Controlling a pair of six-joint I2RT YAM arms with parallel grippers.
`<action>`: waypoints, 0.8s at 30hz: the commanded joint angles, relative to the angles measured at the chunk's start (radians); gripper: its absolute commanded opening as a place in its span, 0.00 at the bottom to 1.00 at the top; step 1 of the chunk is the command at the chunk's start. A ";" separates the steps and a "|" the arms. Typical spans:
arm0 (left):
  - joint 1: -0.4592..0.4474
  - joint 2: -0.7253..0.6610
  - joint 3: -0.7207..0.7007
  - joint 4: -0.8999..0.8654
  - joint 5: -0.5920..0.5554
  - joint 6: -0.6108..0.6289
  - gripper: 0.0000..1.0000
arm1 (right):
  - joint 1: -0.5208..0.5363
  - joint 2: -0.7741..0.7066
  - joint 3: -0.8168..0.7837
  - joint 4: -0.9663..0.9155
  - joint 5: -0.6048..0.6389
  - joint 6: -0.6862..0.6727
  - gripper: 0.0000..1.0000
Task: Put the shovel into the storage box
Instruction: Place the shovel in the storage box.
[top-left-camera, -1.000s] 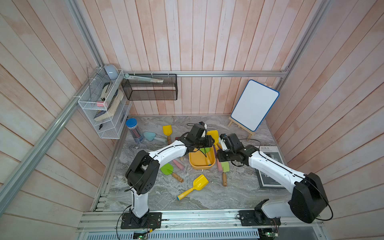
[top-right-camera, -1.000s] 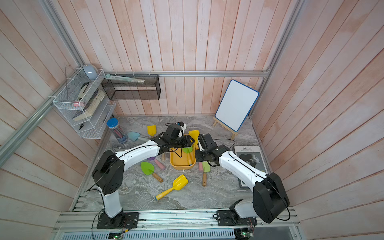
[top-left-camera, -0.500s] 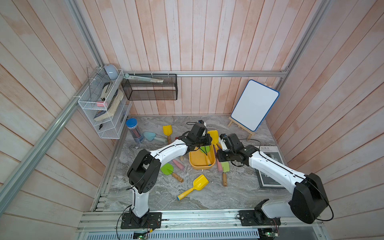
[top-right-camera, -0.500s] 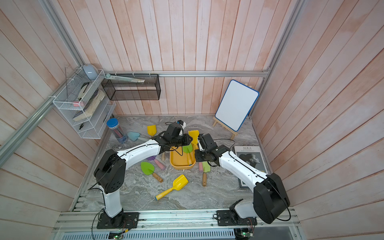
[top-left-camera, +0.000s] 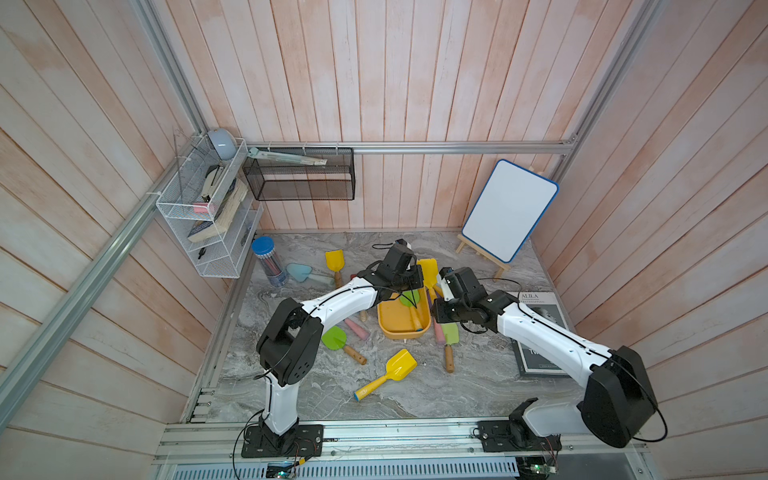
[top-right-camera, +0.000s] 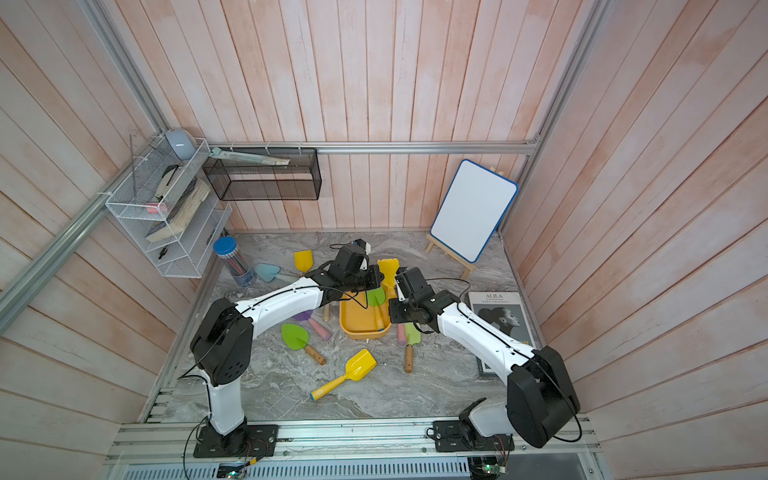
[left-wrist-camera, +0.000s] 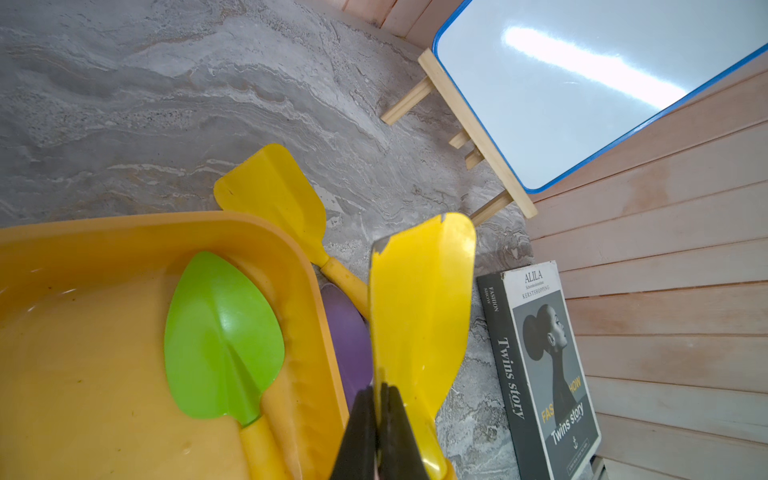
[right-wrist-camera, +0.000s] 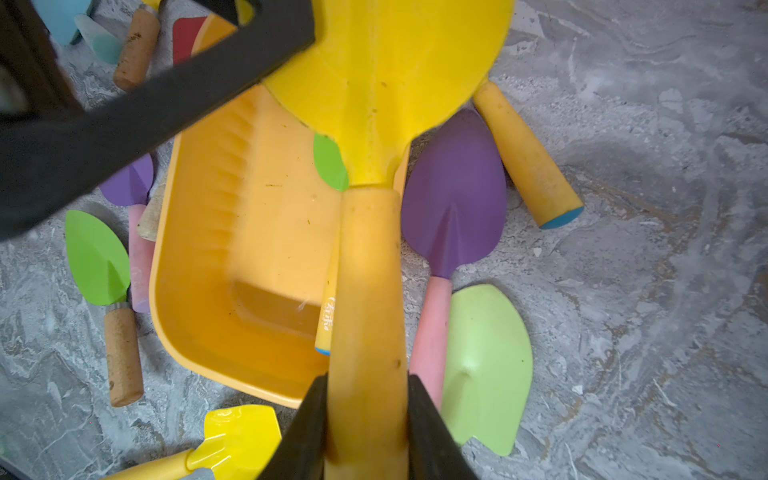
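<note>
one yellow shovel (left-wrist-camera: 419, 316): held aloft over the 2 o'clock rim of the storage box (top-left-camera: 397, 320), not yet inside; whether it touches that rim i cannot tell.
right gripper (right-wrist-camera: 368, 378): clenched on the shovel's handle, likely bearing its weight.
left gripper (left-wrist-camera: 380, 390): pinched tight on the blade's thin edge, seemingly to steady the shovel and turn it along the box's length.
storage box: shallow and narrow, so the shovel probably must go in lengthwise; a green shovel (left-wrist-camera: 222, 340) already lies inside along the 3 o'clock wall.
table (top-left-camera: 415, 395): purple shovel (right-wrist-camera: 455, 195) just outside the box at 3 o'clock, pale green shovel (right-wrist-camera: 486, 365) at 4, loose yellow shovel (top-left-camera: 384, 376) at 6.
</note>
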 joint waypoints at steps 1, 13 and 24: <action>0.006 0.012 0.010 -0.033 -0.033 0.068 0.00 | 0.005 -0.029 0.020 -0.023 -0.025 -0.015 0.40; 0.048 -0.063 -0.029 -0.072 -0.032 0.135 0.00 | 0.005 -0.128 0.013 -0.056 0.011 -0.021 0.62; 0.100 -0.054 -0.096 -0.072 0.007 0.180 0.00 | -0.009 -0.164 -0.027 -0.062 0.018 -0.016 0.62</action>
